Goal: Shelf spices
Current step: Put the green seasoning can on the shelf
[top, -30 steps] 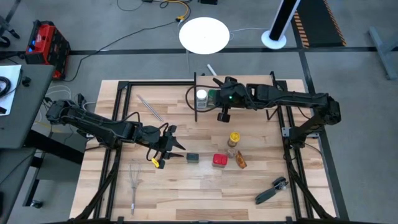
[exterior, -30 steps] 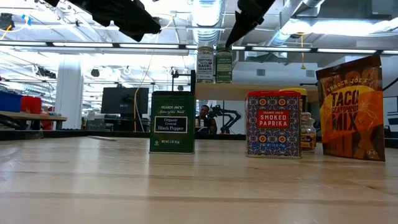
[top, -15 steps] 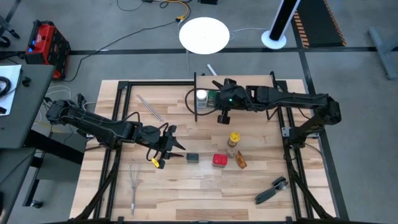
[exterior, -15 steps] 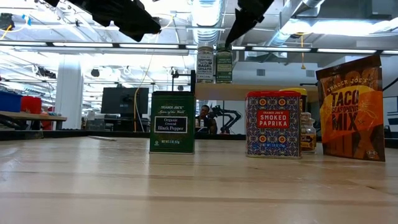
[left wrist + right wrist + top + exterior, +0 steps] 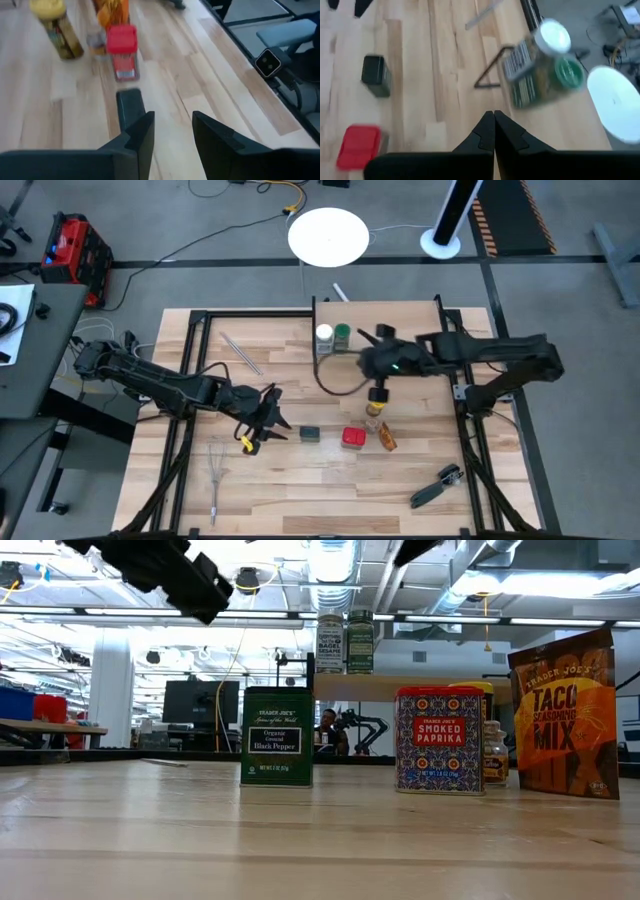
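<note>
Two jars stand on the shelf, one white-capped and one green-capped; both also show in the right wrist view. On the table stand the dark square tin, the red tin, the orange packet and the yellow-capped jar. My right gripper hovers shut high over the table, on the shelf side of the yellow-capped jar, holding nothing. My left gripper is open, left of the dark tin, which lies ahead of its fingers.
A wire whisk lies near the table's near left corner and a black-handled tool near the near right. A thin metal rod lies left of the shelf. A dark cable loop hangs in front of the shelf.
My right gripper has drawn back from the jars on the shelf toward the near edge and a little right, and now stands between them and the yellow-capped jar. My left gripper has shifted slightly toward the table's left. The jars and tins have stayed put.
</note>
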`<state>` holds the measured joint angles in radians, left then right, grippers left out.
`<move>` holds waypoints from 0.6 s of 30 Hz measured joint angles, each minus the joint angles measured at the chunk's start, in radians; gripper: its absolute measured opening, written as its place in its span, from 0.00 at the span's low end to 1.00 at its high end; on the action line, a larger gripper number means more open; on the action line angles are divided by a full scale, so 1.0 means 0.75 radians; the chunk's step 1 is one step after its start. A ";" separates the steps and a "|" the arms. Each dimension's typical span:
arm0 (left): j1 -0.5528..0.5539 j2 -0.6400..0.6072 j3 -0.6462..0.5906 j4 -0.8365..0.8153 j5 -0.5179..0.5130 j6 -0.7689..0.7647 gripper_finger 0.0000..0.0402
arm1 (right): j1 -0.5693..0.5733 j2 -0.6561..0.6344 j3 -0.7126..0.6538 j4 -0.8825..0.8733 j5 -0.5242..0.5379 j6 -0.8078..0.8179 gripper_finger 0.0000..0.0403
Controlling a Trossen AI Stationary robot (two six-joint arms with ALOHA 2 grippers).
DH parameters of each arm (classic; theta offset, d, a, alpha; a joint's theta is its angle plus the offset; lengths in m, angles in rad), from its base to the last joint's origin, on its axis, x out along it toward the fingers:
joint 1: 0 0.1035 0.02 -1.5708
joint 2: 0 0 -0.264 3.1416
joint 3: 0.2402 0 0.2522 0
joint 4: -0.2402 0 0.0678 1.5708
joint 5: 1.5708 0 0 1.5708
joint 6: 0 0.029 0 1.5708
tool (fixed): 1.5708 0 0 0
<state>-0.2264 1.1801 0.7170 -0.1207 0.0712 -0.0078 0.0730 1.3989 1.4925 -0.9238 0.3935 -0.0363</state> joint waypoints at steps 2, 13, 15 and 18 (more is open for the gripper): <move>-0.002 0.000 0.000 -0.016 -0.006 -0.025 0.33 | 0.054 -0.043 0.000 -0.088 0.054 0.081 0.01; -0.074 0.021 0.000 0.033 -0.289 -0.025 0.59 | 0.370 -0.249 0.000 -0.470 0.342 0.592 0.01; -0.074 0.045 0.000 0.036 -0.302 -0.010 0.61 | 0.423 -0.261 -0.011 -0.500 0.390 0.669 0.01; -0.074 0.109 0.000 0.081 -0.284 0.024 0.61 | 0.480 -0.265 -0.047 -0.520 0.433 0.748 0.01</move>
<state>-0.2821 1.2617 0.7170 -0.0599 -0.1418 0.0101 0.4328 1.2003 1.4571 -1.3137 0.7186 0.5245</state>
